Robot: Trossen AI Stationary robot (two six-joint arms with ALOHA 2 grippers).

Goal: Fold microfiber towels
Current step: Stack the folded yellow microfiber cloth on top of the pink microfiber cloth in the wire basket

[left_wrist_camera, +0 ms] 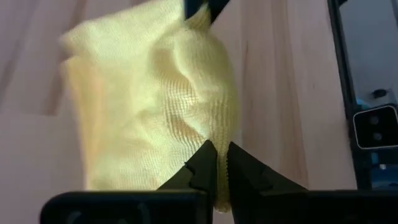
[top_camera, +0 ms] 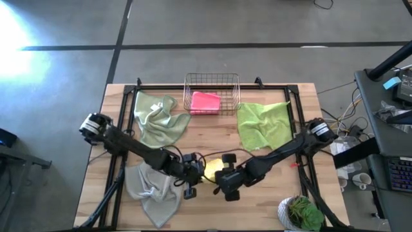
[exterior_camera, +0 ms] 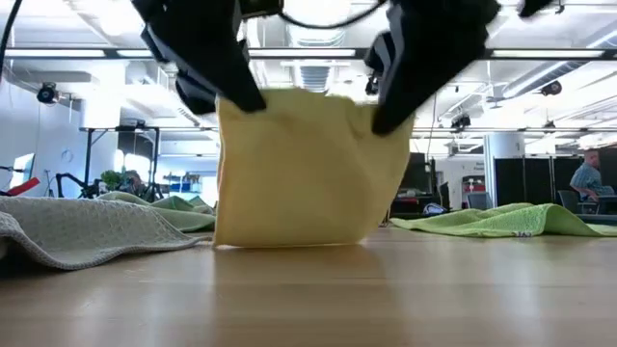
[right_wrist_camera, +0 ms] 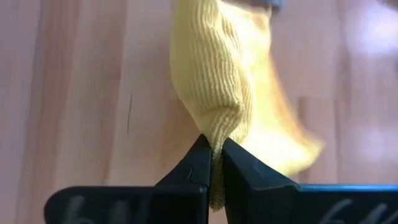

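Both arms meet near the table's front middle, around 6 o'clock from the centre of the wooden table [top_camera: 212, 138]. The left gripper [left_wrist_camera: 216, 163] is pinched tight on one top corner of the yellow towel [exterior_camera: 304, 169], and the right gripper [right_wrist_camera: 212, 160] is pinched tight on the other top corner; cloth is squeezed between each pair of dark fingers. The yellow towel hangs between them like a small curtain, its lower edge touching the tabletop. At about 10 o'clock lies the pale sage green towel [top_camera: 158, 119], crumpled and spread. At about 2 o'clock lies the lime green towel [top_camera: 262, 124], loosely flattened. At about 8 o'clock, just beside the left arm, the grey-beige towel [top_camera: 153, 188] lies rumpled, one corner hanging toward the front edge. At 12 o'clock the wire basket [top_camera: 212, 87] stands at the back edge with the pink towel [top_camera: 205, 102] folded inside it. A potted plant [top_camera: 302, 212] sits at about 5 o'clock
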